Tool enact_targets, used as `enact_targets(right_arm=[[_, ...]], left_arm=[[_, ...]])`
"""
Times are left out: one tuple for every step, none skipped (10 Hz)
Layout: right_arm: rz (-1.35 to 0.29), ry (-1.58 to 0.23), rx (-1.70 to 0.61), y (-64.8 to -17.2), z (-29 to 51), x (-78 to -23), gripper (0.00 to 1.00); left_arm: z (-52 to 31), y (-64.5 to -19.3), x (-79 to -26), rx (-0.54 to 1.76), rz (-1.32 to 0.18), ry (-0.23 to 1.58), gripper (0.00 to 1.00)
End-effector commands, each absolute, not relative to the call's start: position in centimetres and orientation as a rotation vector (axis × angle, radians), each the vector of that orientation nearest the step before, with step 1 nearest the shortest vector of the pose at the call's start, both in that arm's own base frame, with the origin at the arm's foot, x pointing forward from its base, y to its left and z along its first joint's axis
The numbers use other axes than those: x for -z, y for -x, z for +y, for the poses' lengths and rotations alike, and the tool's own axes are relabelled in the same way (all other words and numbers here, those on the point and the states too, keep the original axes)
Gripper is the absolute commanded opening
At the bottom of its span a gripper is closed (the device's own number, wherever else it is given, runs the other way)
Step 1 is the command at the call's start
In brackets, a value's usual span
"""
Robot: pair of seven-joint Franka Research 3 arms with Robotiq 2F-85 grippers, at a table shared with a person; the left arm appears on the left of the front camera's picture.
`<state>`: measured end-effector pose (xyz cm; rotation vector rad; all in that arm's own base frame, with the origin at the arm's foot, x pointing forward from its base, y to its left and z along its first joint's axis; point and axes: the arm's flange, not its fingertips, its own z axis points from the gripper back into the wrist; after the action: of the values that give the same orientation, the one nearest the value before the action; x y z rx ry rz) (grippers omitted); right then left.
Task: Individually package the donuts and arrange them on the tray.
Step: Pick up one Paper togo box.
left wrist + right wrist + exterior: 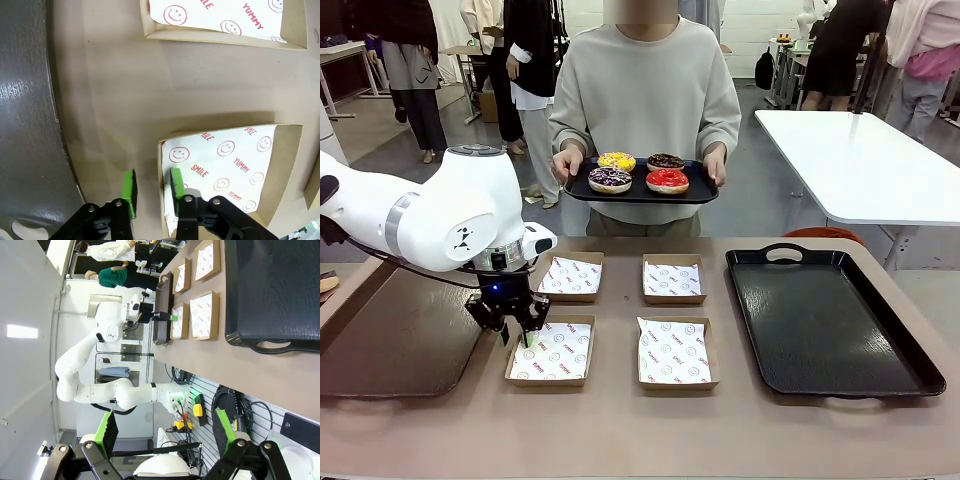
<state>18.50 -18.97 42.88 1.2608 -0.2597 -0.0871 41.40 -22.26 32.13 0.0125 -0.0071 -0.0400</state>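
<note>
Cardboard box [286, 167] wall between parted pads [129, 194] of left claw [152, 179].

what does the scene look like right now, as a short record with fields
donuts: four, on a small black tray the person holds at the far side
boxes: four paper-lined, two rows on the table
left gripper: open, fingers straddling the near-left box's wall
right gripper: open, holding nothing
large tray: on the table, right of the boxes
</note>
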Motion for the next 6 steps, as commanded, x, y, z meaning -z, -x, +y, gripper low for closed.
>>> enact_targets(right_arm=[[-0.280, -1.278, 0.076, -18.6, -19.0, -42.9, 1.00], [-0.280, -1.278, 0.076, -18.6, -19.0, -42.9, 1.00], [-0.280, -1.278, 0.076, -18.6, -19.0, -42.9, 1.00], [-0.280, -1.278, 0.076, -18.6, -19.0, -42.9, 1.00], [-0.280, -1.278, 0.076, -18.6, -19.0, -42.9, 1.00], [-0.280, -1.278, 0.076, -18.6, -19.0, -42.9, 1.00]], left_arm=[[-22.9, -41.6, -32.1, 0.000, -0.006, -0.009, 0.00], [-22.8, -41.6, -32.1, -0.003, -0.002, -0.005, 0.00], [-22.8, -41.6, -32.3, -0.012, 0.000, 0.003, 0.00], [-22.6, -41.6, -32.5, -0.019, 0.003, 0.009, 0.00], [-22.6, -41.6, -32.9, -0.029, 0.003, 0.018, 0.00], [-22.5, -41.5, -33.7, -0.040, 0.003, 0.037, 0.00]])
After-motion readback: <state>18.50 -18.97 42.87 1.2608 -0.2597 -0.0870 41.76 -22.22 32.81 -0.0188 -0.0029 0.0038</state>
